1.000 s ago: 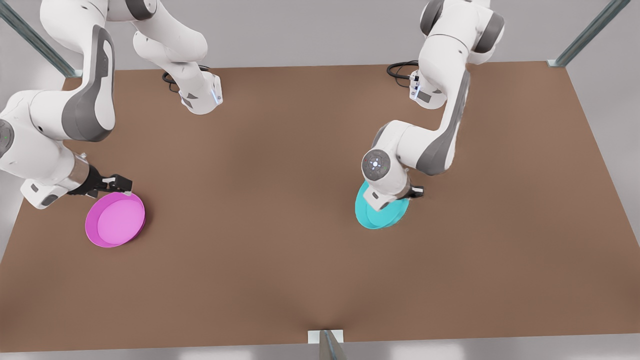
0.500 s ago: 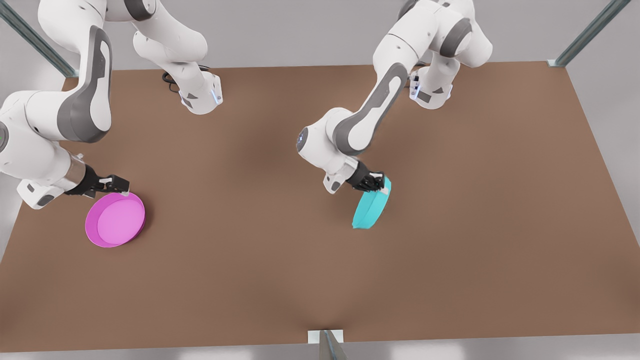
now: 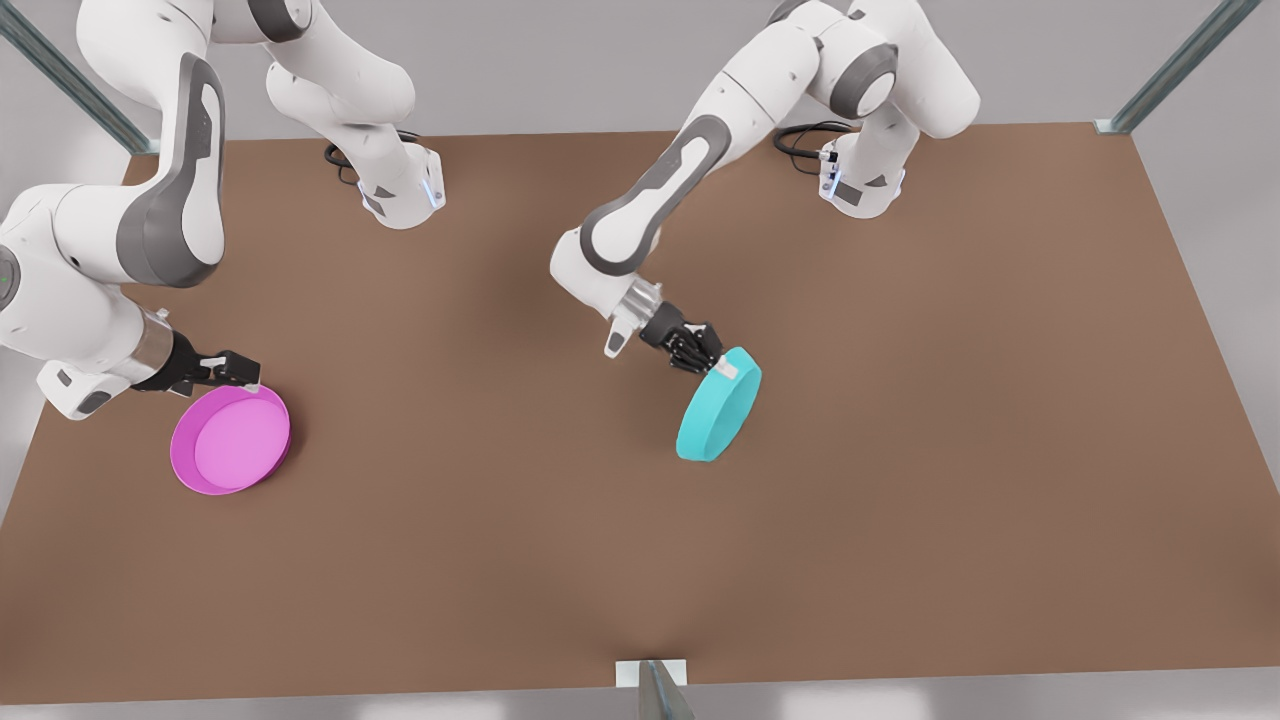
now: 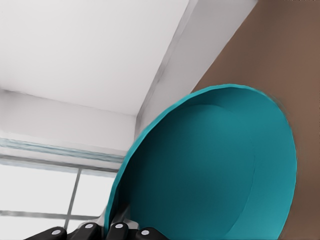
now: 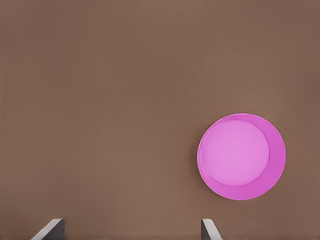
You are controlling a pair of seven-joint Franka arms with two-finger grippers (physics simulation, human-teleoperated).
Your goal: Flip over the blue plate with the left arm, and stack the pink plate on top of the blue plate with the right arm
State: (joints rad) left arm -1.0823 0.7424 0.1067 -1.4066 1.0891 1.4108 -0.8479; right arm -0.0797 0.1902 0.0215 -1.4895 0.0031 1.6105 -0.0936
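The blue plate [image 3: 717, 405] stands tilted on edge near the table's middle, its flat underside turned toward the front view's right. My left gripper [image 3: 722, 369] is shut on its upper rim; in the left wrist view the gripper [image 4: 107, 229] pinches the rim and the plate's hollow inside [image 4: 210, 170] faces the camera. The pink plate [image 3: 231, 439] lies upright on the table at the front view's left. My right gripper [image 3: 232, 373] hangs by its far rim, open. In the right wrist view the pink plate [image 5: 241, 156] sits off to one side of the spread fingertips [image 5: 207, 228].
Brown table [image 3: 900, 450] with both arm bases [image 3: 400, 195] at the far edge. A metal post [image 3: 655, 690] stands at the near edge. Frame struts rise at the far corners.
The left arm has swung toward the front view's left and turned the blue plate from lying to standing edge-on, then further, underside showing. The right gripper has barely moved.
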